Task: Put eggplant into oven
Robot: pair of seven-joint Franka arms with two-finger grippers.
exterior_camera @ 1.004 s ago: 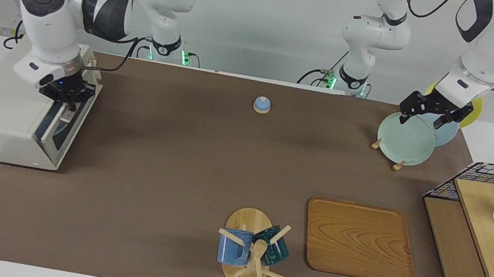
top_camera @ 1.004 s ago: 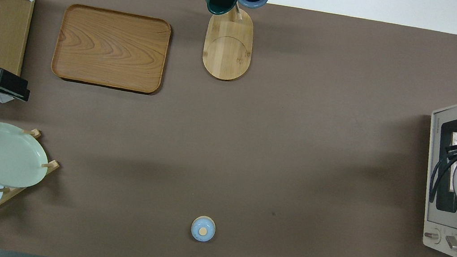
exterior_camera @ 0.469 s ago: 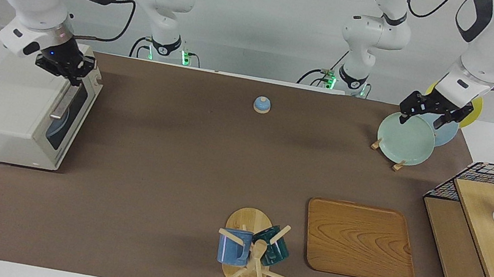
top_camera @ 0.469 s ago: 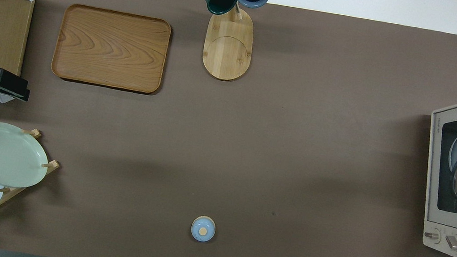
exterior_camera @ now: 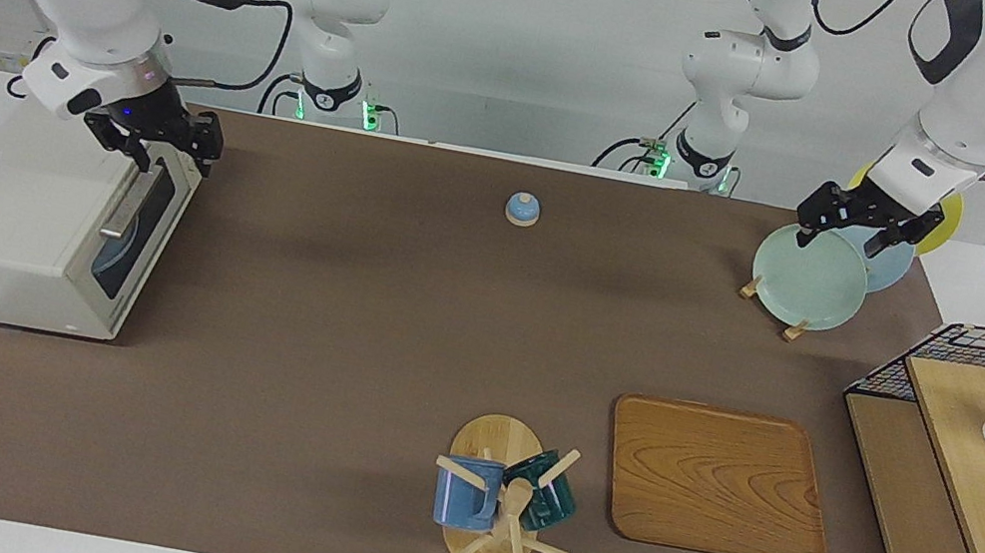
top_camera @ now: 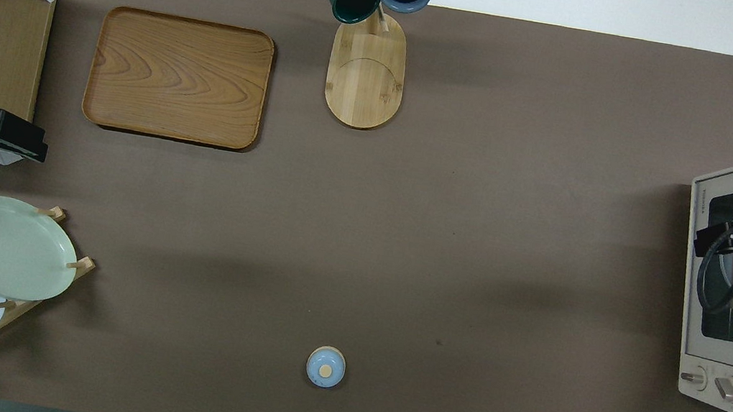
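Right gripper [exterior_camera: 157,141] over closed oven [exterior_camera: 46,223], jaws released; left gripper [exterior_camera: 856,224] waits over plates, jaws released

A robotics lab staged as a kitchen: two white arms are standing at a bench [exterior_camera: 364,315] under brown paper, with bare walls, trailing cables, an oven [exterior_camera: 24,234] and a plate rack [exterior_camera: 793,325].

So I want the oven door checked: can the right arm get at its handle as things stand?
Probably yes: the right hand hangs just above the oven, with nothing between it and the handle.
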